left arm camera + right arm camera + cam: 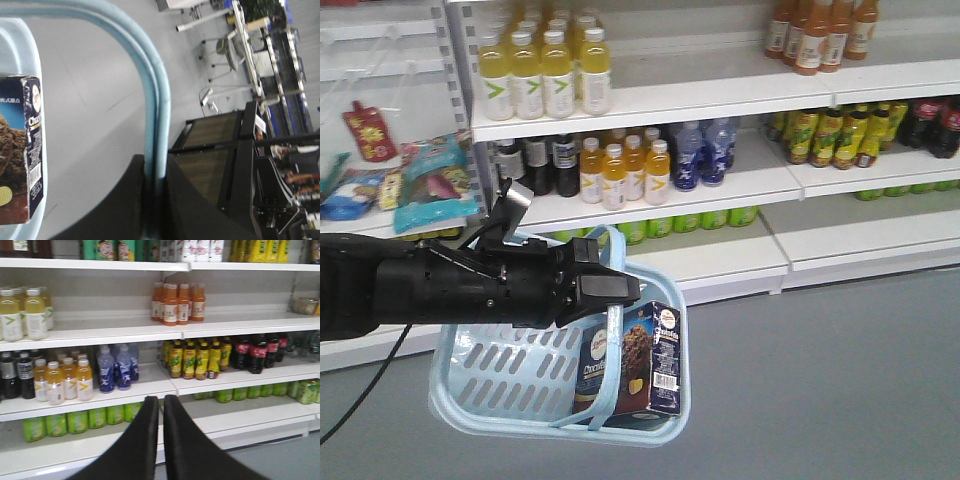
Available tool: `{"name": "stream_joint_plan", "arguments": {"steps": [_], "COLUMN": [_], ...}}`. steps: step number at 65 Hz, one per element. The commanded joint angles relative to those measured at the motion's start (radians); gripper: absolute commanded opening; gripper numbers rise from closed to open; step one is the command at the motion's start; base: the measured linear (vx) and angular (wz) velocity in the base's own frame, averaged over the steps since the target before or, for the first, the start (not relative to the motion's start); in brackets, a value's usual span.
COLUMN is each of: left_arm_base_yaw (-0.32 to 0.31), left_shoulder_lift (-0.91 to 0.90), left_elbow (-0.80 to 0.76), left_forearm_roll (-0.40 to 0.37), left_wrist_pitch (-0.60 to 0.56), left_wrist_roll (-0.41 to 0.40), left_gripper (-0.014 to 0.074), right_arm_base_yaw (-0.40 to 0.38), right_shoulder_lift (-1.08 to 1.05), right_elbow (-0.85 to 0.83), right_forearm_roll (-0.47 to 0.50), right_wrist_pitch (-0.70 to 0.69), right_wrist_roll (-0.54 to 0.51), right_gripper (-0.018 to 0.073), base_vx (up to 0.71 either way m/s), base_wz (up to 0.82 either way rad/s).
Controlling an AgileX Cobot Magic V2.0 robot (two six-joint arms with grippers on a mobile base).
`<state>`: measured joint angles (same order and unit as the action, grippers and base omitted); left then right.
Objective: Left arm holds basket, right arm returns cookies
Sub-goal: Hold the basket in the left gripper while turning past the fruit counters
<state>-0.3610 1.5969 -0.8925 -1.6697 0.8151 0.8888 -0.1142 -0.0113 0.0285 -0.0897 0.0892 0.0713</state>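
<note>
Left gripper (605,290) is clamped on the basket (480,385) and has it hanging in the air in front of the shelves (650,100). The left wrist view confirms it: both fingers (125,200) pinch tight on the handle (150,90), no gap showing.

The cookies (638,360) stand upright inside the basket, against its right end, close beside the handle loops. So the holding half of the job is set and the return half is not yet begun.

Over on the other side, the right gripper (161,400) points at the drink bottles (192,357). Its fingers are almost together, only a thin slit between them, and it carries nothing.

Next up, as I read it: time to turn and drive away from these drink shelves, with the cookies still in the basket. The handles crowd the box, so a straight lift looks safest. The left side just has to keep the basket steady. Which shelf spot the cookies belong to, I can't tell.
</note>
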Motion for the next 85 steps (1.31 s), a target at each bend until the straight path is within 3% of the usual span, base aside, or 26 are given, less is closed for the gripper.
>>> {"name": "stream_joint_plan", "arguments": {"steps": [1,85], "left_arm_base_yaw": [-0.006,-0.006], "left_shoulder_lift": [-0.050,-0.050], "left_elbow": [-0.029,-0.029], "left_forearm_roll": [-0.110,-0.110], "left_wrist_pitch": [0.064,0.058], "left_wrist_roll": [0.014,0.014], "left_gripper": [-0.0003,-0.0003], "right_arm_base_yaw": [-0.003,-0.003], "right_shoulder_lift": [-0.013,-0.013], "right_elbow": [0.018,0.018], "right_forearm_roll": [-0.010,-0.010], "right_wrist_pitch": [-0.076,-0.076], "right_wrist_roll": [-0.007,-0.007], "right_gripper": [-0.0006,-0.0006], "base_vx": [0.31,0.23], "base_wz": [-0.62,-0.80]}}
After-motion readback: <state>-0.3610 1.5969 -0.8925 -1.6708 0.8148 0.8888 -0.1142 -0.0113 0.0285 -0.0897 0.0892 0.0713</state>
